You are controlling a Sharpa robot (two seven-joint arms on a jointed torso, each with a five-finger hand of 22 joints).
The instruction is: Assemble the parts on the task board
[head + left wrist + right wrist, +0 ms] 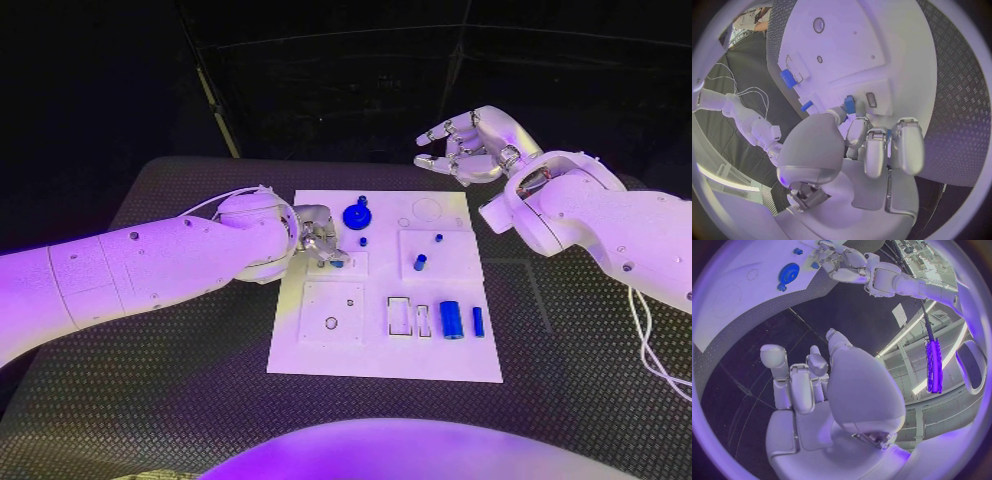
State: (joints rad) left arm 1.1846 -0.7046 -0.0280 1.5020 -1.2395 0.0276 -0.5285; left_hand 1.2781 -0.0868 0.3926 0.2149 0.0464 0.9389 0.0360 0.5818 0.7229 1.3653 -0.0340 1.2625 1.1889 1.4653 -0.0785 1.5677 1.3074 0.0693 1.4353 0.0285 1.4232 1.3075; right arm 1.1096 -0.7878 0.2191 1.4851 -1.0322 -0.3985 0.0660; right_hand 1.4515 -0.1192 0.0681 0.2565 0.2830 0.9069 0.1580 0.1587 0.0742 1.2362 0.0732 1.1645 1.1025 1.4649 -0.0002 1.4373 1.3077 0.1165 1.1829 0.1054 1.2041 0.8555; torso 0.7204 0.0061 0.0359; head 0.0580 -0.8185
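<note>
Currently the left hand (317,238) is hovering low over the left-middle part of the white task board (464,365), its arm coming in across the black table (173,400). Left wrist view: fingers (877,150) are curling downward toward the board, and a small blue part (849,104) is sitting right at the tips of the thumb and a finger; it is looking pinched there, though the contact itself is partly hidden. Head view is showing a bit of blue at the same fingertips, over a square recess of the board.

Right hand (470,148) is hanging raised beyond the board's far right corner, well apart from every part, palm facing inward, fingers apart and loosely bent, nothing in them. Right wrist view is agreeing: fingers (792,380) are standing separated with nothing between them.

Parts lying on the board:
- blue gear (356,215) near the far edge, just beside the left hand's fingers
- small blue peg (438,238) in the right-hand square
- another short blue peg (420,262) just nearer than it
- larger blue cylinder (451,319) lying in the near row
- slim blue bar (477,320) just beside the cylinder, toward the board's right edge

Two rectangular slots left of the cylinder are showing white
</note>
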